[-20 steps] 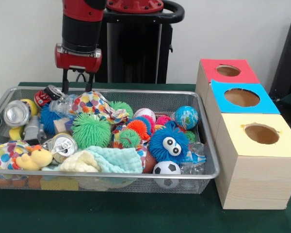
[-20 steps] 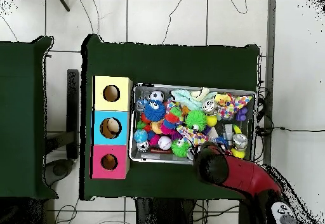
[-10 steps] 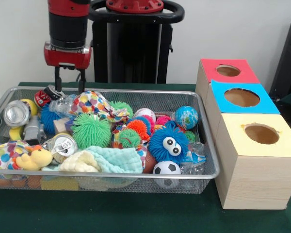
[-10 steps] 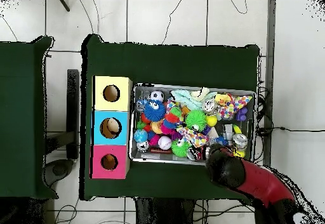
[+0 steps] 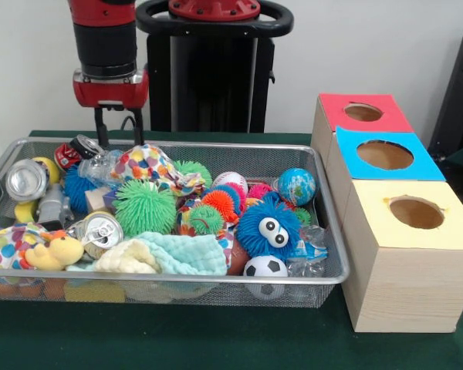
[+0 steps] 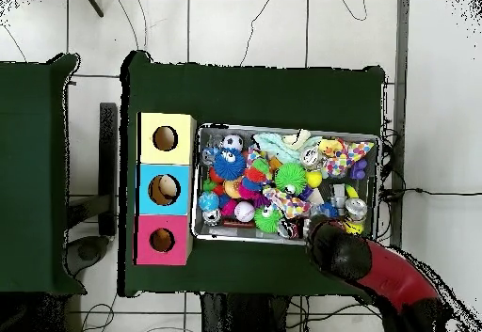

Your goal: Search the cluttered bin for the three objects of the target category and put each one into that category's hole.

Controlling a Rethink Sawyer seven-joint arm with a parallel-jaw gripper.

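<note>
Two claw (image 5: 119, 126) fingers hang apart, empty, above a half-buried clear plastic bottle (overhead: arm-hidden).

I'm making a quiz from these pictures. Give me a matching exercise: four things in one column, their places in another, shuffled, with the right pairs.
Things:
1. soccer ball
2. red-topped box
3. gripper
4. yellow-topped box

Places in the front view:
A. nearest the camera in the row of boxes
B. above the basket's far left corner
C. against the basket's near wall
D. farthest in the row of boxes

Pairs: 1-C, 2-D, 3-B, 4-A
</note>
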